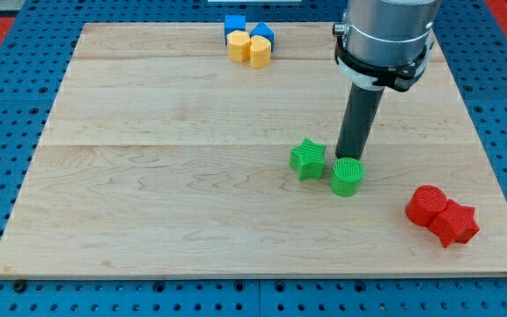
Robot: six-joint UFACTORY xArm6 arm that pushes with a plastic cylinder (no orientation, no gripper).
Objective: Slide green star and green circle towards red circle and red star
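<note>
A green star (307,158) lies right of the board's middle. A green circle (347,176) lies just to its right and slightly lower, a small gap between them. My tip (348,158) stands right behind the green circle, at its top edge, touching or nearly touching it, and just right of the green star. A red circle (427,206) and a red star (457,224) lie touching each other near the board's lower right corner, the star lower and to the right. The green circle is about a block's width to the left of the red circle and a little higher.
At the board's top edge, a tight cluster: a blue block (234,24), another blue block (263,33), a yellow block (238,46) and a yellow block (259,51). The wooden board (148,176) rests on a blue pegboard; its right edge runs near the red star.
</note>
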